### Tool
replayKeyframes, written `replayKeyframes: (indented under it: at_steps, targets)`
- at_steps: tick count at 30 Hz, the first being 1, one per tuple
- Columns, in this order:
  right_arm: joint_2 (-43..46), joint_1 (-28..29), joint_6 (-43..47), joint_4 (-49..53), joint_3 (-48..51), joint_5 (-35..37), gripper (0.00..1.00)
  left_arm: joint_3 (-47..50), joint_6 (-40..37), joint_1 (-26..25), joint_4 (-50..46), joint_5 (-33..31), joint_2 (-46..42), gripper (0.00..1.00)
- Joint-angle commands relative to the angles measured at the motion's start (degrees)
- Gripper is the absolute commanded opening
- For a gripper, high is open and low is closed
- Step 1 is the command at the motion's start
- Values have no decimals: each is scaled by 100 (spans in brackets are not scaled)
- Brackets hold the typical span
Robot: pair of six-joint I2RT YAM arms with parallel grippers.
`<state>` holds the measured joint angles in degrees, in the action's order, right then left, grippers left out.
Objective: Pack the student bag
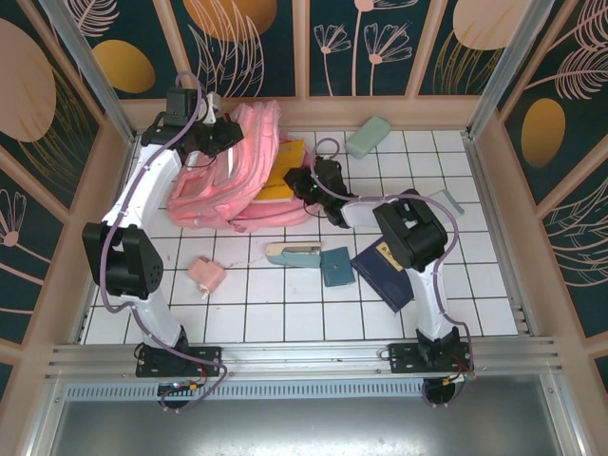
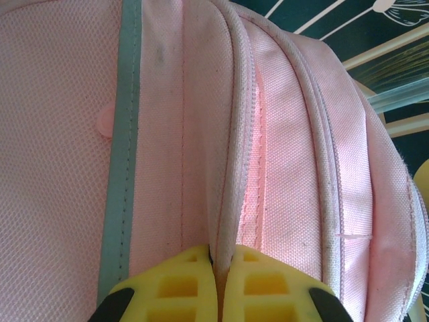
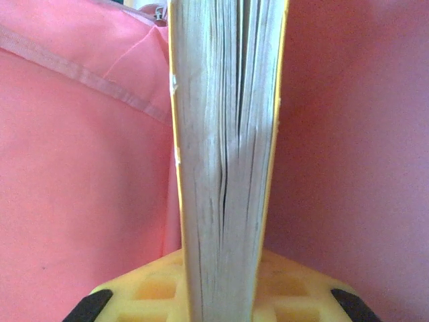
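**Book at the mouth of the bag, both grippers closed**

We see the left gripper point(image 2: 218, 272) pinched tight on a piped seam of the large soft pink backpack point(image 2: 167, 134). Its yellow pads meet with only that ridge of cloth between them. The right gripper point(image 3: 221, 275) is clamped across both covers of a thick yellow-covered paperback book point(image 3: 224, 134). The page edges face the wrist camera and pink fabric lies close on either side, so we judge the book to be at or just inside the bag's opening.

From above, the backpack lies slumped at about eleven o'clock on the white tiled table point(image 1: 285, 309), and the book juts from its three o'clock side.

We judge the backpack to be limp and light, likely to sag shut wherever nothing holds it. The corded piping beside the zip gives a firm ridge to pinch, while a flat panel would slide out of the pads. The book looks stiff and moderately heavy. It is best held across the covers, as it is here, so the pages cannot fan.

Further out lie a pale green oblong case point(image 1: 368, 138) at one o'clock, a dark blue flat book point(image 1: 385, 274) at five o'clock and a small pink pouch point(image 1: 205, 275) at seven o'clock.
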<state>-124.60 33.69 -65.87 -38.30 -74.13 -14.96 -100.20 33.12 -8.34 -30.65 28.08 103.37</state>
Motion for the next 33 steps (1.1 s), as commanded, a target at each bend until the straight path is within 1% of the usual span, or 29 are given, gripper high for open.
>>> replayKeyframes:
  at_steps: [1,4,6,11,16,18,20,23,26,28,33]
  targets:
    - [319,-32,-133,-613,-57,199,0,-166,-30,69,469,232,-262,0]
    - [755,125,416,48,16,1007,0,-110,2,71,518,266,-260,0]
    - [958,138,561,362,36,1342,0,-32,1,68,556,268,-278,0]
    - [1229,111,640,255,187,1557,0,103,19,69,640,279,-300,0]
    - [1148,111,544,-181,64,1179,0,102,19,65,666,311,-297,0]
    - [955,125,465,-374,-125,851,0,113,14,69,675,324,-291,0]
    - [660,134,257,-346,-442,381,0,124,36,69,703,339,-276,0]
    - [452,237,128,-447,-535,388,0,145,75,69,742,383,-283,0]
    - [82,317,12,-379,-943,101,0,209,146,69,848,469,-291,0]
    - [-130,364,-23,-319,-1170,54,0,236,200,69,906,515,-294,0]
    - [-939,441,-143,142,-2219,-235,0,289,274,69,1005,617,-313,0]
